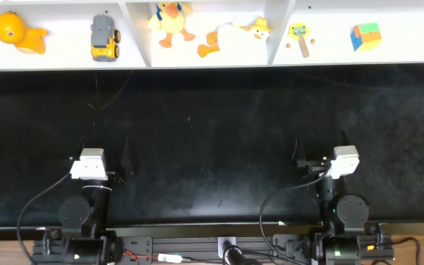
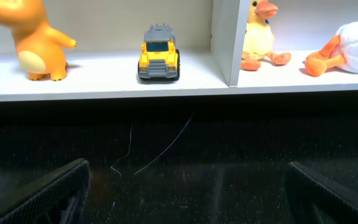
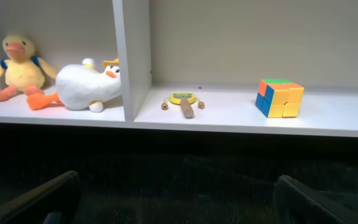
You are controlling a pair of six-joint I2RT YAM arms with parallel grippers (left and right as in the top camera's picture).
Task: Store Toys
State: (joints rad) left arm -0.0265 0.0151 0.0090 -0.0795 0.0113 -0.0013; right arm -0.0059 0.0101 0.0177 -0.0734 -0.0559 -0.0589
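All the toys sit in a white shelf along the far edge. The left compartment holds an orange figure and a yellow toy truck. In the middle compartment are a yellow duck plush and a white goose plush. A small rattle drum and a colour cube lie in the right one. My left gripper and right gripper hang open over the black mat near the front, holding nothing.
A black mat covers the table between the arms and the shelf. White dividers separate the shelf compartments. Cables run along the front edge by the arm bases.
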